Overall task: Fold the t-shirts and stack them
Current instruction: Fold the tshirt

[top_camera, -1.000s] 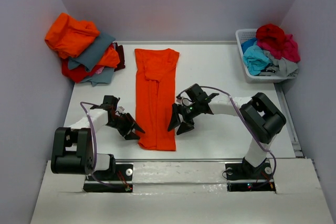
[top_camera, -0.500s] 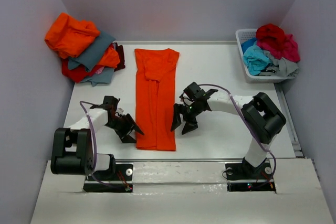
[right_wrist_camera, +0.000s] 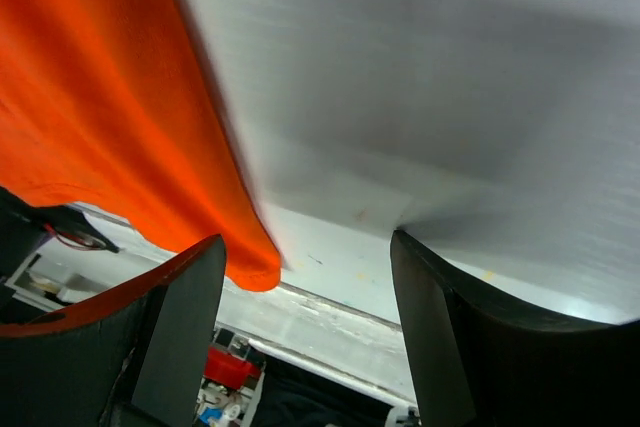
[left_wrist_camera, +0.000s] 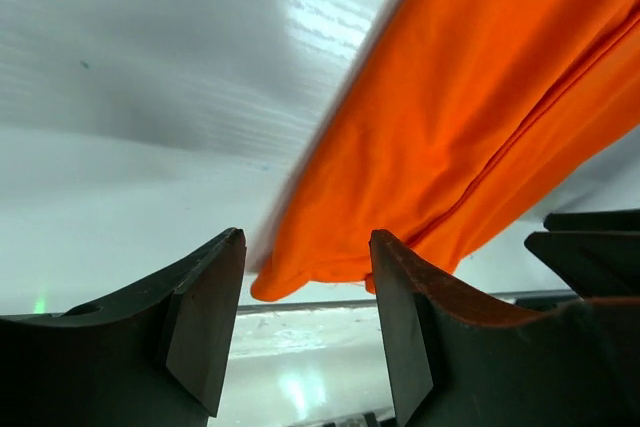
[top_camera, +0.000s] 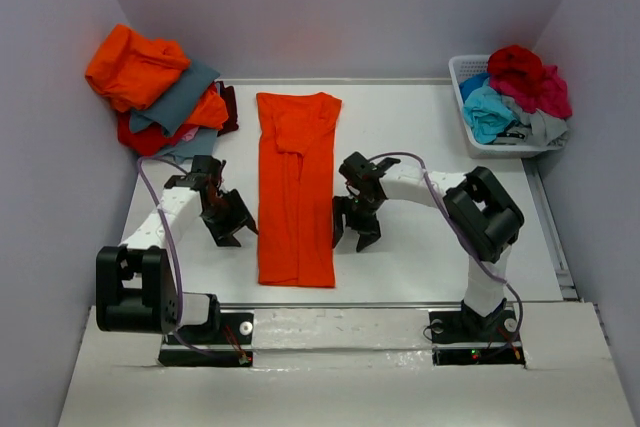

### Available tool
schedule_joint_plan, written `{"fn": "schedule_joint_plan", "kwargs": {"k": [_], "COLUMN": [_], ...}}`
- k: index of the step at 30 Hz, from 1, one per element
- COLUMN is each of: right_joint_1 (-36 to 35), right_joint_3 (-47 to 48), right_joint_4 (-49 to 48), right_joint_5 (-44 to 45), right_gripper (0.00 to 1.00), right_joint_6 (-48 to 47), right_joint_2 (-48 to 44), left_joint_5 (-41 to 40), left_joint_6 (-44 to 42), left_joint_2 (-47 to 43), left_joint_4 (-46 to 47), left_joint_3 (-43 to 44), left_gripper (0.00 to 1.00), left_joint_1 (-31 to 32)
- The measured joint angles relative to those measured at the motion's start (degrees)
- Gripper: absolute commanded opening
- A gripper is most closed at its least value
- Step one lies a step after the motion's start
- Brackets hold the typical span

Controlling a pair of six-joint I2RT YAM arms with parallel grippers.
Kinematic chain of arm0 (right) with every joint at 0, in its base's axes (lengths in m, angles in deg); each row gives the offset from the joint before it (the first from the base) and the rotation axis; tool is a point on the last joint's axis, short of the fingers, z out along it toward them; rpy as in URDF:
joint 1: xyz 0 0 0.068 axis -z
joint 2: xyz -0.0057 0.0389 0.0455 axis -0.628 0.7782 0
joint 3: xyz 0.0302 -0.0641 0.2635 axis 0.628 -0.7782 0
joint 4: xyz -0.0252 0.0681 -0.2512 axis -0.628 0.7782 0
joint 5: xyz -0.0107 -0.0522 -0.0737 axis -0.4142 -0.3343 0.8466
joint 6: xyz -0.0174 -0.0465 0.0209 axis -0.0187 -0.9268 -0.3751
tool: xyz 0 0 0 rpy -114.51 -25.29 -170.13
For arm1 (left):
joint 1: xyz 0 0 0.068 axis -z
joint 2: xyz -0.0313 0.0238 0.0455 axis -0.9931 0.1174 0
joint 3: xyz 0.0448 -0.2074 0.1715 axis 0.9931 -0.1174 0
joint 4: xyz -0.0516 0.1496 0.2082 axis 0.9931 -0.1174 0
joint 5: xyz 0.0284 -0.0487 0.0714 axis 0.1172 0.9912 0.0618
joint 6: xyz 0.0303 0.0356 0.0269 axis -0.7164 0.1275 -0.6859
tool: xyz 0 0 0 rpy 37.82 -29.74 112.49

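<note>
While flanking folded orange t-shirt [top_camera: 296, 187], left hand [top_camera: 236, 234] and right hand [top_camera: 351, 242] gape apart, gripping nothing.

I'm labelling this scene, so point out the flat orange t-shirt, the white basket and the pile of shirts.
flat orange t-shirt [top_camera: 296, 187], top view, middle of the cloth
white basket [top_camera: 458, 79], top view, left rim
pile of shirts [top_camera: 135, 67], top view, orange shirt on top

Bare table [top_camera: 430, 247] beside the orange shirt [top_camera: 296, 192]
</note>
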Motion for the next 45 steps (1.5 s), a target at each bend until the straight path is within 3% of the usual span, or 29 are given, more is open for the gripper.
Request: {"fn": "schedule_joint_plan", "kwargs": {"k": [9,23,33,45], "right_joint_1": [-3.54,-10.29,-13.46,-13.84], "right_joint_3": [2.19,4.11,2.84,1.68], "right_joint_4": [5.01,5.57,3.15,0.68], "right_joint_5": [2.86,2.80,1.77,0.72], "right_gripper": [0.73,0.73,0.72,0.69], "right_joint_6": [-1.31,0.85,5.44,8.52], "right_joint_2": [1.42,2.91,2.91,2.91], "left_joint_5": [-7.45,-9.92,-7.87,-5.31], "left_joint_6": [-3.54,-3.08,-0.50,0.52], "left_joint_2": [1.66,-0.76,-0.61,2.12], "left_joint_4": [-2.12,-2.54,-0.74,1.51], "left_joint_3": [2.56,-4.37,-5.95,-6.56], "left_gripper": [0.66,0.65,0.65,0.50], "left_joint_1": [6.84,16.92,18.53,18.60]}}
